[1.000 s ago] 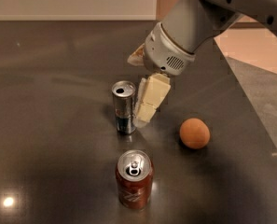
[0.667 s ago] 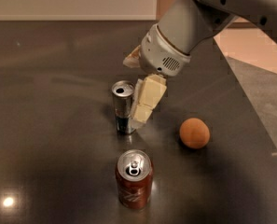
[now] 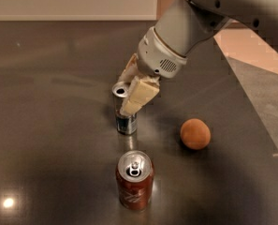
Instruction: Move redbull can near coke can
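The redbull can (image 3: 125, 121) is slim and silver-blue and stands upright on the dark table (image 3: 49, 125) at centre. My gripper (image 3: 126, 96) comes down from the upper right and is open at the can's upper part. One cream finger (image 3: 139, 95) lies across the can's front right and the other finger (image 3: 129, 71) is behind it. The can's open top shows just left of the front finger. The coke can (image 3: 135, 179), stout and red-brown with a pull tab, stands upright a short way in front of the redbull can.
An orange ball-shaped fruit (image 3: 195, 133) lies on the table to the right of both cans. The table's right edge (image 3: 251, 102) runs diagonally, with lighter floor beyond. My grey arm (image 3: 194, 27) fills the upper right.
My gripper has moved left and slightly down, from beside the redbull can to around its top. Neither can nor the orange fruit has moved.
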{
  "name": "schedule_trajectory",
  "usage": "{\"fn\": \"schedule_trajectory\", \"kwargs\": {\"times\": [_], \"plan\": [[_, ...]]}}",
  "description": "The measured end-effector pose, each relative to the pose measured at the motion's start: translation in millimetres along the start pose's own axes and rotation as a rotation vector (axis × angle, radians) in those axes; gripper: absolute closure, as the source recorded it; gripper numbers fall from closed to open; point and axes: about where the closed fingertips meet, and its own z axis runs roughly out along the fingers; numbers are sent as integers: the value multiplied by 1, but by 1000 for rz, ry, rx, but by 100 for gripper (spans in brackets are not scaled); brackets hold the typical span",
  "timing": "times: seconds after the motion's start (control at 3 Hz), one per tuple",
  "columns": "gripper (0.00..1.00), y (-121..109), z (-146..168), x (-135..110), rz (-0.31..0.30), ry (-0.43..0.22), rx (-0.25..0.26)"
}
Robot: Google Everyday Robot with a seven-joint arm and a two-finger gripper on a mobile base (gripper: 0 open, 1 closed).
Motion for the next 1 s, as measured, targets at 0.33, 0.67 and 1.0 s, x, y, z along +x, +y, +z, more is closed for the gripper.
{"fn": "schedule_trajectory", "kwargs": {"times": [0.33, 0.67, 1.0], "plan": [[62, -2, 1, 2, 1, 1, 0], [86, 0, -11, 3, -38, -39, -38], [100, 10, -29, 5, -124, -106, -111]]}}
